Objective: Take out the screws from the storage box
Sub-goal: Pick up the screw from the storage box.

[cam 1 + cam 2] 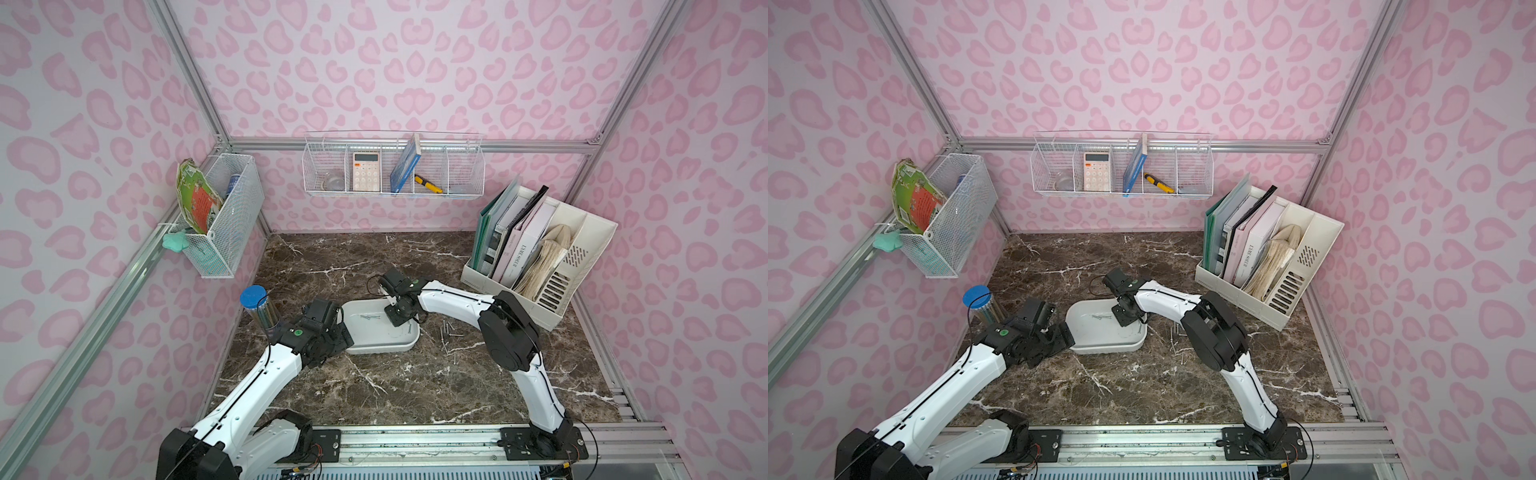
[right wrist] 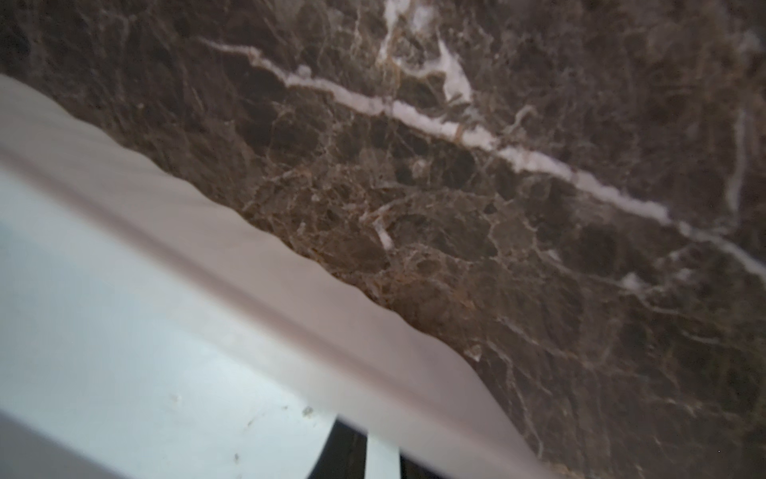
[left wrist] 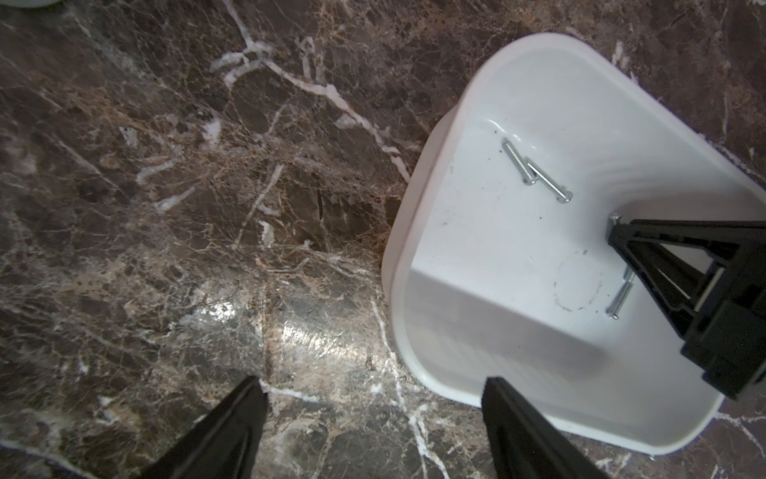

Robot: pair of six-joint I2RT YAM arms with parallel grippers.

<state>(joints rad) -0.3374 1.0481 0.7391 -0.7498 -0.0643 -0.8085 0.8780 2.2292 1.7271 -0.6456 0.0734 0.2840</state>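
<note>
While the right gripper reaches down into the storage box, which sits near the middle of the bench, we read its fingers as still a little apart at the tips. They appear about to pinch the head end of one of the screws. The left gripper hovers spread and empty over the bench, just beside the end of the box that faces the left edge, touching nothing.

Step in hand, as we judge it: lifting this screw out. To do it well:
- We would keep the pinch firm, since so slender a shank can pivot in the grip.
- We would rise straight up until the screw clears the wall.
- We would then carry it over the side facing the right edge and set it down low by the loose group.
- A neighbouring screw lies just beside the fingers, partly hidden by them, so we would avoid any sideways drag.
- The light box may slide, and the left gripper could steady its rim.

Count:
- One storage box.
- Two grippers.
- Four screws visible in the box: the one about to be pinched, its neighbour and a touching pair.
- About six screws lying on the bench toward the right edge, too small for a sure tally.
</note>
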